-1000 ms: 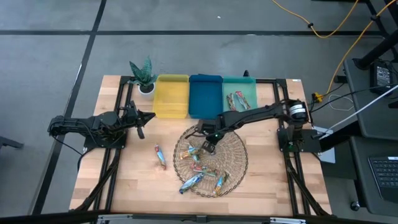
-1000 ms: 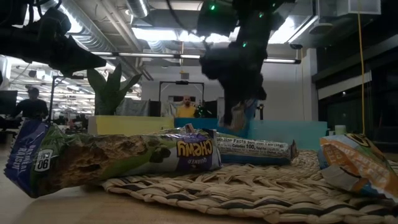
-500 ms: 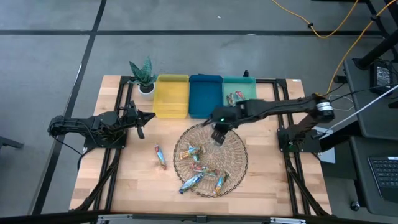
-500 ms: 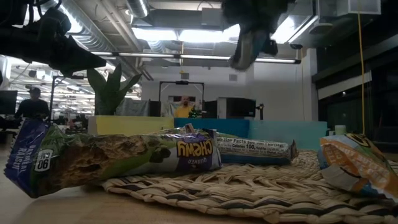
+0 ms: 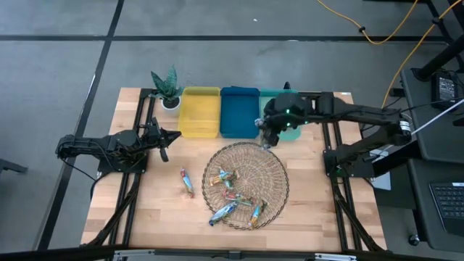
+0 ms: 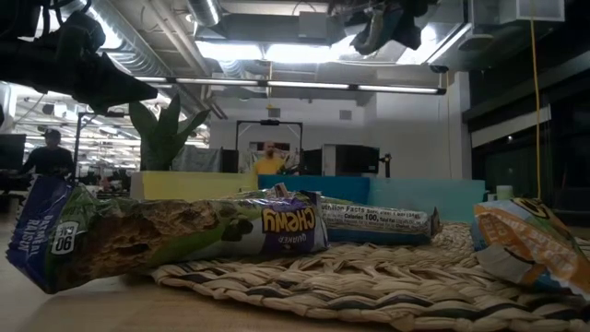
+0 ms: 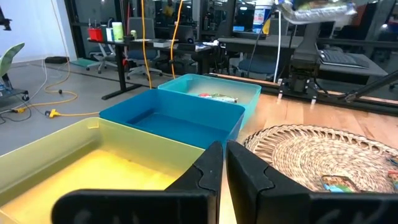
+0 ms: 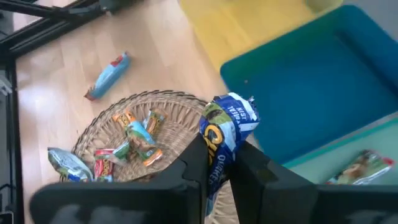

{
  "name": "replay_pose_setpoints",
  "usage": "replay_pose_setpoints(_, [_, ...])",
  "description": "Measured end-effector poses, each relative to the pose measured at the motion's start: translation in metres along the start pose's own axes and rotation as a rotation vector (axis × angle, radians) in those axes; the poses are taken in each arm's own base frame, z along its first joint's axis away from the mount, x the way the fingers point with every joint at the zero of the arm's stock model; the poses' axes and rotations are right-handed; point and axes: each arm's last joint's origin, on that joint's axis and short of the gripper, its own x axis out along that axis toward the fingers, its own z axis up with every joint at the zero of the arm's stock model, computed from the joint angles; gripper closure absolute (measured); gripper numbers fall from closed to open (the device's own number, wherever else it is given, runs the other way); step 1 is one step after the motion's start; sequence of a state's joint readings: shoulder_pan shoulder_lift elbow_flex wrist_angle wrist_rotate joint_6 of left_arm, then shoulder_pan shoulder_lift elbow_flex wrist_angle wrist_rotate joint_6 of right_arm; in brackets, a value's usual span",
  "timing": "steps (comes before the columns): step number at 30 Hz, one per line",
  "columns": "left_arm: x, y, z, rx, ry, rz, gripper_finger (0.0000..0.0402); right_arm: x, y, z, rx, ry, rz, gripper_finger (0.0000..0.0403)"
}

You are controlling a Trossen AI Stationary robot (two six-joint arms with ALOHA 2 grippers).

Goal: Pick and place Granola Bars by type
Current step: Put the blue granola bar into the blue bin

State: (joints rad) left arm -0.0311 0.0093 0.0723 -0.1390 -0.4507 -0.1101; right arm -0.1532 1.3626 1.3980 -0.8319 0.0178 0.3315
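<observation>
Right wrist view: right gripper (image 8: 219, 163) clamped on a blue-wrapped granola bar (image 8: 225, 134), held above the near edge of the blue bin (image 8: 311, 81) and teal bin (image 5: 290, 101). Other bars (image 5: 230, 194) scattered in the round woven basket (image 5: 272, 174), one more bar (image 5: 187, 182) lying on the wooden table (image 5: 159, 203) beside it. Left gripper (image 7: 217, 177) parked near the yellow bin (image 5: 199, 111), fingers closed, empty.
</observation>
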Motion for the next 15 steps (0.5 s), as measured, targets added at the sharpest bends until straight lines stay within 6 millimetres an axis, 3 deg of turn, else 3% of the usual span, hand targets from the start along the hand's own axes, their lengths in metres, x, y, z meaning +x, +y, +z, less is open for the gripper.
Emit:
replay_pose_setpoints(11, [0.0,0.0,0.0,0.0,0.0,0.0,0.0386,-0.042,-0.043,0.043,-0.074,-0.161,-0.068,0.0348])
replay_pose_setpoints(15, [0.0,0.0,0.0,0.0,0.0,0.0,0.0386,-0.044,-0.062,0.056,-0.086,-0.174,-0.063,0.0348])
